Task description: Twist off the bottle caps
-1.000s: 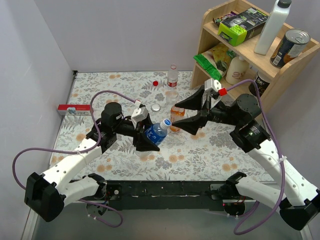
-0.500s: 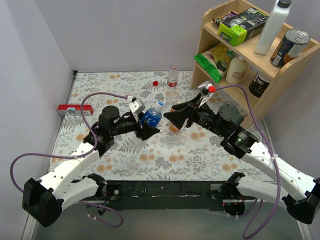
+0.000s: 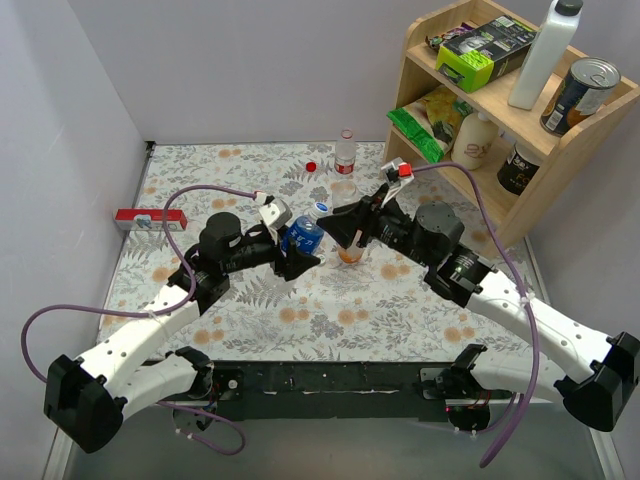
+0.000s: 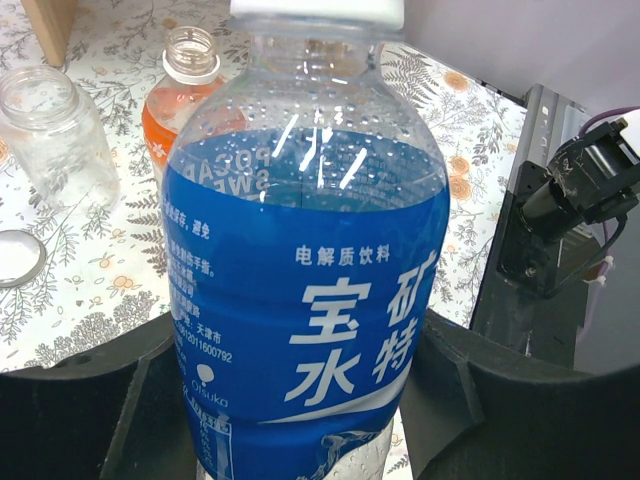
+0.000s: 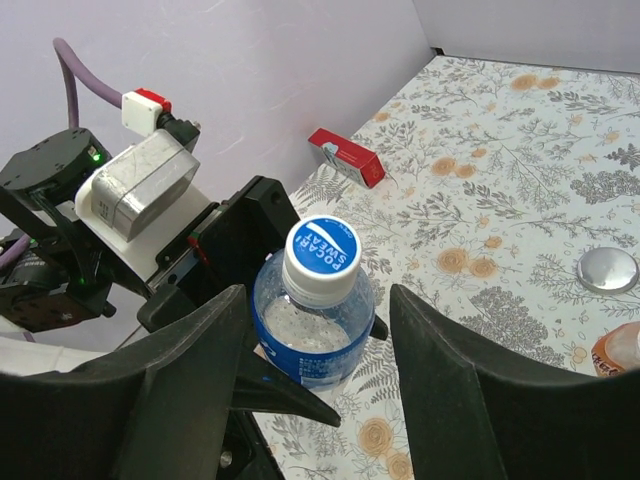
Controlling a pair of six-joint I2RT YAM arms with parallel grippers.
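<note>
Left gripper [image 3: 292,256] is clamped round the blue bottle [image 4: 310,300], holding it off the desk [image 3: 250,170] to steady it and offer its cap [image 5: 322,250] to the right gripper [image 5: 316,300], whose jaws stand wide apart either side, not touching

The blue-labelled bottle [image 4: 310,300] is clear glossy plastic, beaded with droplets inside, under a shiny printed film label. Its cap [image 5: 322,258] is smooth white plastic. The left gripper [image 4: 300,400] has matt black plastic fingers [image 4: 90,410]. The table [image 3: 330,310] wears a matt floral-printed sheet. In the right wrist view, at three o'clock, the silver-white cap [image 5: 607,268] has a dull metallic sheen. In the top view, at one o'clock, the shelf [image 3: 420,70] is pale smooth wood, and the can [image 3: 580,95] on it has a shiny metal top.
</note>
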